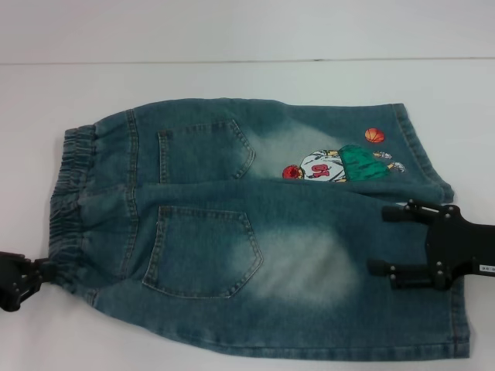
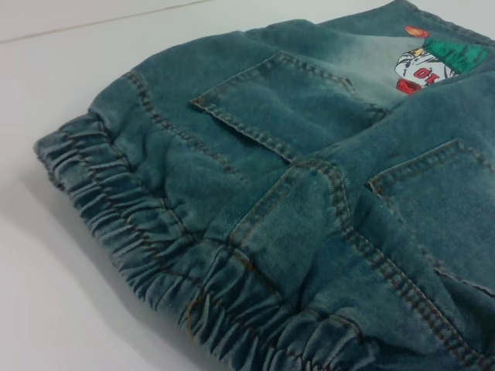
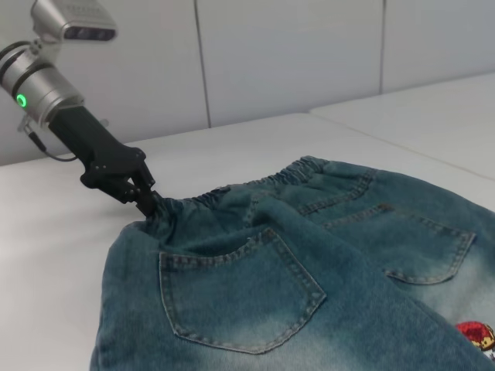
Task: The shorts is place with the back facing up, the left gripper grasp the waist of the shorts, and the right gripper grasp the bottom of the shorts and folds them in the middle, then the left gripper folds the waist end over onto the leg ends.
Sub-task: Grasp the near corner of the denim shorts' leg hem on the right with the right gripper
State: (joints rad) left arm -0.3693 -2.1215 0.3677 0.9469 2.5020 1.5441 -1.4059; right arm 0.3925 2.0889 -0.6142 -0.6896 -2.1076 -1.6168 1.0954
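Observation:
The shorts (image 1: 255, 232) lie flat on the white table with the two back pockets up, the waist (image 1: 69, 193) at the left and the leg ends (image 1: 462, 325) at the right. An embroidered basketball player (image 1: 340, 164) and an orange ball (image 1: 373, 135) mark the far leg. My left gripper (image 1: 46, 271) sits at the near corner of the ruffled waistband, shut on it; the right wrist view shows that left gripper (image 3: 147, 203) pinching the fabric. My right gripper (image 1: 378, 240) hovers open over the near leg, just inside the hem, nothing between its fingers.
The white table (image 1: 232, 77) extends beyond the shorts on the far side and at the left. A pale panelled wall (image 3: 286, 54) stands behind it. A second white surface (image 3: 433, 100) lies past a seam in the right wrist view.

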